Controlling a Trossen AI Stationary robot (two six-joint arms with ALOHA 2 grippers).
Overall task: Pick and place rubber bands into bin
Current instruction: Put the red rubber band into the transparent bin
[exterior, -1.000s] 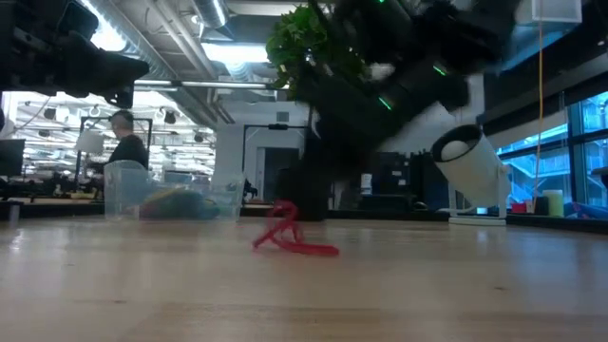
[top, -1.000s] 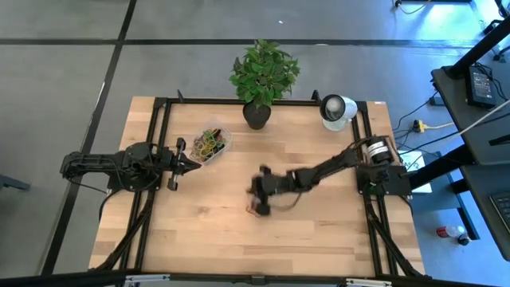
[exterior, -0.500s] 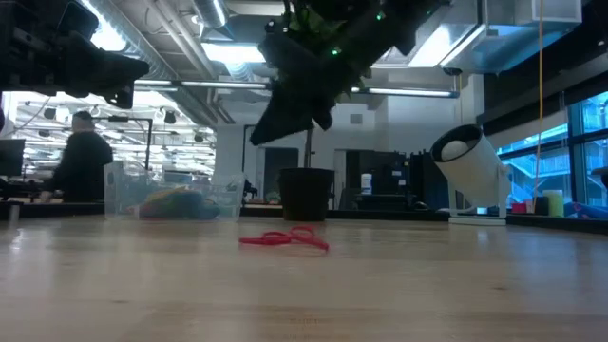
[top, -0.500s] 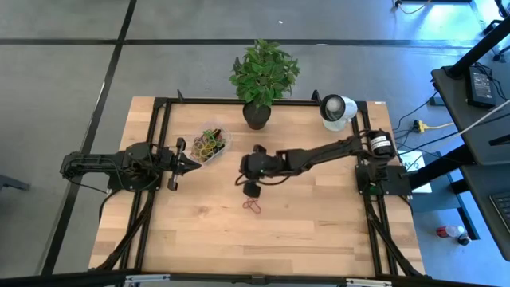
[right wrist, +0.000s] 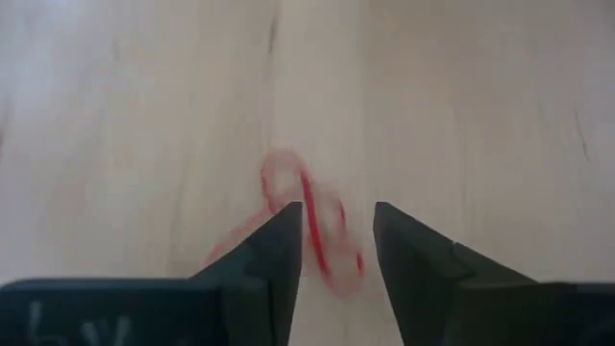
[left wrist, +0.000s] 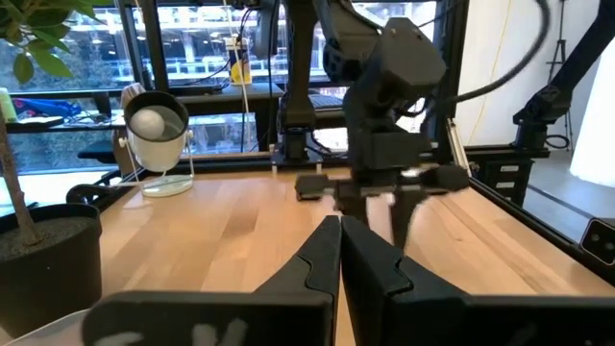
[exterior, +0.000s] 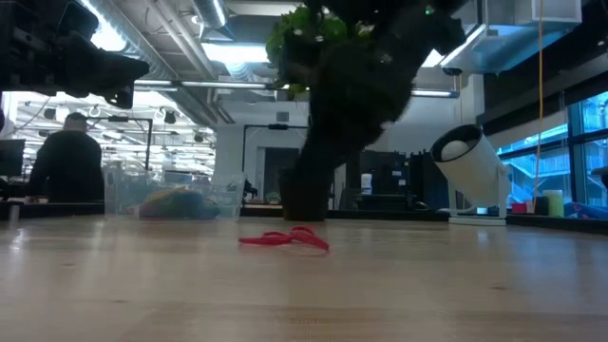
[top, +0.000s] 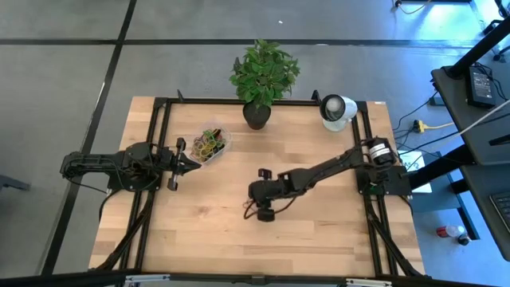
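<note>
A red rubber band lies flat on the wooden table near its middle, with bare wood all around it and toward the near edge. The right gripper hangs directly above it, fingers spread apart with the red loops showing in the gap between them; nothing is held. In the high view that gripper sits over the band, its arm stretching back toward the right rail.

Farther left, the left gripper rests near the left rail with its fingers pressed together and empty, pointing across the table at the right arm. Just beyond its tip in the high view stands the clear bin, with a heap of coloured rubber bands inside.

At the far edge stand a black plant pot with a leafy plant and, to its right, a white round camera-like object. Past the table, a person sits in the room.
</note>
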